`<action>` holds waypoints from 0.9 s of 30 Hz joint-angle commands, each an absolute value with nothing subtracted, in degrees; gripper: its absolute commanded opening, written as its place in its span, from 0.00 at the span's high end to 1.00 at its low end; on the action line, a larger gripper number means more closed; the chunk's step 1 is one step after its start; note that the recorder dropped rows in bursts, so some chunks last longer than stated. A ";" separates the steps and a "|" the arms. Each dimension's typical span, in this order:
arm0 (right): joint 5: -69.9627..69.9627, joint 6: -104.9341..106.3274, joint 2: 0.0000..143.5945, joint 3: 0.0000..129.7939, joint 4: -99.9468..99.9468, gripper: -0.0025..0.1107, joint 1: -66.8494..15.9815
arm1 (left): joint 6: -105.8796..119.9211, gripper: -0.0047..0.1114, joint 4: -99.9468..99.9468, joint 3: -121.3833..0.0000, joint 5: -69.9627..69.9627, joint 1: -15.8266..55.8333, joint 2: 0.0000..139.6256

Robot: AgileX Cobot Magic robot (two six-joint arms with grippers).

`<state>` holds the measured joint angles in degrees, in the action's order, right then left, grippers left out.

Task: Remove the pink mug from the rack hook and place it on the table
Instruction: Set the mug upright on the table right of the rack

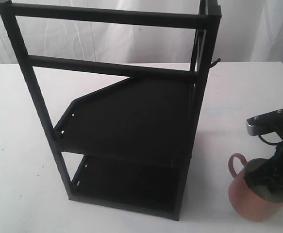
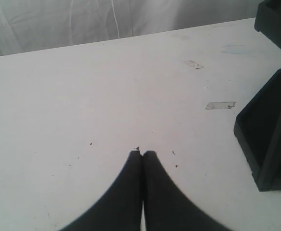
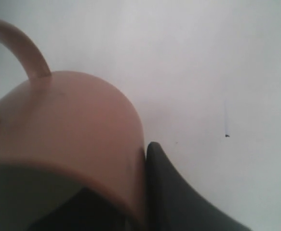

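Mug (image 1: pixel 255 194) is off the hook (image 1: pixel 214 62); the hook is bare, high on the rack (image 1: pixel 126 121) post. Mug sits low, near the rack's foot on the hook side and far below the hook, at or just over the table (image 1: pixel 15 145). Cannot tell if its base touches. Right gripper (image 1: pixel 272 180) reaches onto it from above and pinches the mug wall at the rim: one finger (image 3: pixel 171 197) flat against the pink outside, the other showing dark inside the cream bowl. Mug axis not plumb: mouth leans away from the rack, base toward the table, handle (image 1: pixel 236 162) pointing back at the rack. So the mug lies straight under the hand, with the table straight under the mug. Next move, as I judge it, is short: level the mug, ease down till the base sits flat, then let go. Risk: let go while tilted, it may rock or tip. Left gripper (image 2: pixel 141 155), tips pressed together on nothing, hangs over bare table beside a corner of the rack's foot; not seen in the exterior view, no mug near it. Right arm's job.
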<state>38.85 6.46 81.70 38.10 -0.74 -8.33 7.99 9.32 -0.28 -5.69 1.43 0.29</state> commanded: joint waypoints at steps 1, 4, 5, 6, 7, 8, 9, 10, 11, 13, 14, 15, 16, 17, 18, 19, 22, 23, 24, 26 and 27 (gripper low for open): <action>39.56 5.98 83.02 38.84 -1.06 0.98 -8.02 | 7.92 0.96 9.78 0.00 -5.61 1.23 0.00; 39.99 5.98 83.02 39.36 -1.06 0.98 -8.02 | 7.92 0.96 9.78 0.00 -5.61 1.23 0.00; 39.99 5.98 83.02 39.36 -1.06 0.98 -8.02 | 7.92 0.96 9.78 0.00 -5.61 1.23 0.00; 39.99 5.98 83.13 39.29 -1.06 0.98 -8.02 | 7.92 0.96 9.78 0.00 -5.61 1.23 0.00; 39.99 5.98 83.13 39.29 -1.06 0.98 -8.02 | 7.92 0.96 9.78 0.00 -5.61 1.23 0.00; 39.99 5.81 83.12 39.29 -1.06 0.98 -8.02 | 7.92 0.96 9.78 0.00 -5.61 1.23 0.00; 39.99 5.51 83.12 39.29 -1.06 0.98 -8.02 | 7.92 0.96 9.78 0.00 -5.61 1.23 0.00; 39.99 5.51 83.12 39.29 -1.06 0.98 -8.02 | 7.92 0.96 9.78 0.00 -5.61 1.23 0.00; 39.99 5.51 83.12 39.29 -1.06 0.98 -8.02 | 7.92 0.96 9.78 0.00 -5.61 1.23 0.00; 39.99 5.51 83.12 39.29 -1.06 0.98 -8.02 | 7.92 0.96 9.78 0.00 -5.61 1.23 0.00; 39.99 5.51 83.12 39.29 -1.06 0.98 -8.02 | 7.92 0.96 9.78 0.00 -5.61 1.23 0.00; 39.99 5.51 83.12 39.29 -1.06 0.98 -8.02 | 7.92 0.96 9.78 0.00 -5.61 1.23 0.00; 39.99 5.51 83.12 39.29 -1.06 0.98 -8.02 | 7.92 0.96 9.78 0.00 -5.61 1.23 0.00; 39.99 5.51 83.12 39.29 -1.06 0.98 -8.02 | 7.92 0.96 9.78 0.00 -5.61 1.23 0.00; 39.99 5.51 83.12 39.29 -1.06 0.98 -8.02 | 7.92 0.96 9.78 0.00 -5.61 1.23 0.00; 39.99 5.51 83.12 39.29 -1.06 0.98 -8.02 | 7.92 0.96 9.78 0.00 -5.61 1.23 0.00; 39.99 5.51 83.12 39.29 -1.06 0.98 -8.02 | 7.92 0.96 9.78 0.00 -5.61 1.23 0.00; 39.99 5.51 83.12 39.29 -1.06 0.98 -8.02 | 7.92 0.96 9.78 0.00 -5.61 1.23 0.00; 39.99 5.51 83.23 39.29 -1.06 0.98 -8.02 | 7.92 0.96 9.78 0.00 -5.61 1.23 0.00; 40.41 5.51 83.75 39.29 -1.06 0.98 -8.02 | 7.92 0.96 9.78 0.00 -5.61 1.23 0.00; 40.70 5.61 84.06 39.29 -1.06 0.98 -8.02 | 7.92 0.96 9.78 0.00 -5.61 1.23 0.00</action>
<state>39.99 5.61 83.48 38.90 -0.74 -8.33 7.99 9.32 -0.28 -5.69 1.43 0.29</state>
